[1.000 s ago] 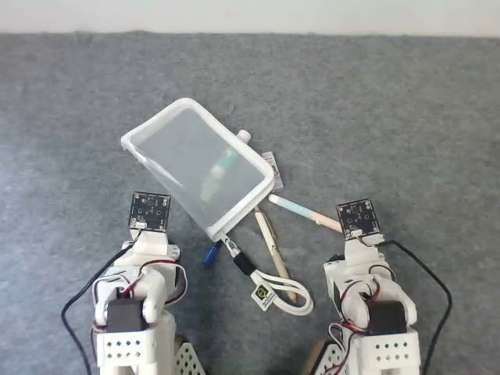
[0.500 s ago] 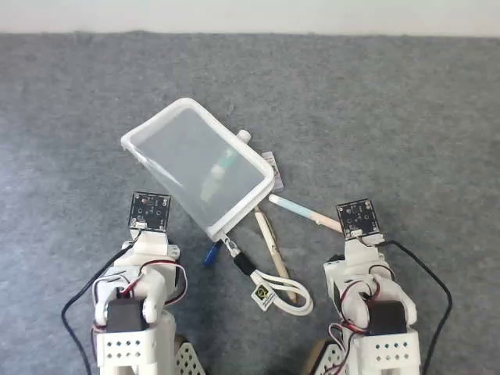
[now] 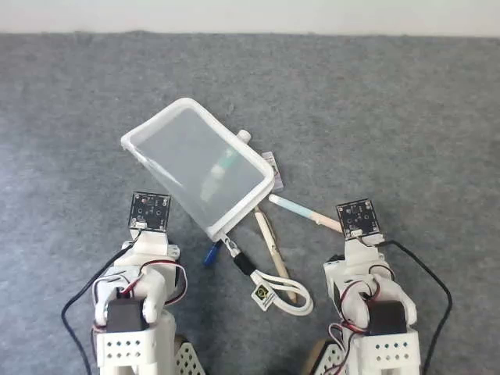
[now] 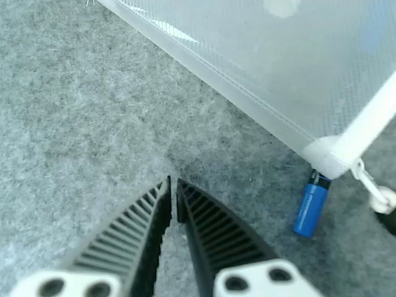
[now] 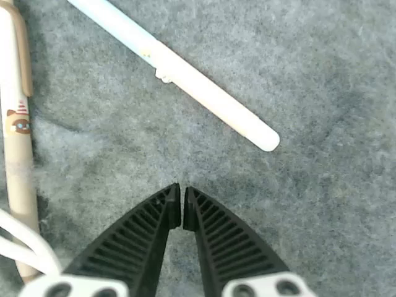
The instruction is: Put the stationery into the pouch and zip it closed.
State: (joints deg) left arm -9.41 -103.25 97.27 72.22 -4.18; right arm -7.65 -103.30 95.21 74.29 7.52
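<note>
Two arms sit at the near edge of the grey counter (image 3: 406,117) in the high view, the left arm (image 3: 141,281) and the right arm (image 3: 371,293) well apart. Beyond and between them the translucent pouch (image 3: 191,160) lies flat and askew, with a white strap (image 3: 285,291) trailing from its near corner. A blue pen (image 3: 211,254) pokes out at that corner. A beige pen (image 3: 272,242) and a pale pen (image 3: 301,211) lie on the counter just beside the pouch.

In the left wrist view, the left gripper (image 4: 173,185) hangs over bare counter, narrowed almost to touching and holding nothing. The pouch's edge and the blue pen are near it.

In the right wrist view, the right gripper (image 5: 182,193) is likewise narrow and empty. The pale pen lies close ahead of it, and the strap crosses the beige pen's end.
</note>
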